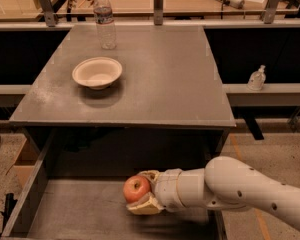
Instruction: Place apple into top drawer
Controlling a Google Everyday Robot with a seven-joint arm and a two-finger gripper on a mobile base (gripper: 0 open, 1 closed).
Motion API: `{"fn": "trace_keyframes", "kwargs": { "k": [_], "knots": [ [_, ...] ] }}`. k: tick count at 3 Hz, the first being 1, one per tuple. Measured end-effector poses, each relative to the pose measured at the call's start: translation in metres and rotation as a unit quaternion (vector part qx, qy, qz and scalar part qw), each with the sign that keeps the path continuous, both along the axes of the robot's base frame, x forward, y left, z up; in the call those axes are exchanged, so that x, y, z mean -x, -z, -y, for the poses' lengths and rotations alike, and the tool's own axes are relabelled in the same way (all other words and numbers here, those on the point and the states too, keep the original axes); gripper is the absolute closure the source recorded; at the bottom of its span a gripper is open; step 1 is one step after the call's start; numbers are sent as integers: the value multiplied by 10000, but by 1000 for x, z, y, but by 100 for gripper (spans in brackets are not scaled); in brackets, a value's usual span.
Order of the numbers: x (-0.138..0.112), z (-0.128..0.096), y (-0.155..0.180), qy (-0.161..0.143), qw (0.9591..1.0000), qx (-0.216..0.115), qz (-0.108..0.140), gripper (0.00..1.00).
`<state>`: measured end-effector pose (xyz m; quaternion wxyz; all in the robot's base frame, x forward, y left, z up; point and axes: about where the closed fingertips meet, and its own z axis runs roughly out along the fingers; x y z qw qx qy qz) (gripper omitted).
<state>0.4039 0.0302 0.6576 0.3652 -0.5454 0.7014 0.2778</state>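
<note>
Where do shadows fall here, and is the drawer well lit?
Camera view: the bowl throws a soft shadow on the tabletop toward the camera; the gripper, opening around the apple above the top drawer, shades its floor; the recess under the tabletop is dark.

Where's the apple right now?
In the camera view, the apple sits in the claw, low centre, over the open top drawer, in front of the table.
</note>
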Motion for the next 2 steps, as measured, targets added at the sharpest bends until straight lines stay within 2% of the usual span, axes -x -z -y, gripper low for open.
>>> {"fn": "trace_keyframes", "kwargs": {
  "k": [2],
  "knots": [
    [-7, 4, 30, 290, 9995, -97, -84, 12]
  ]
}}
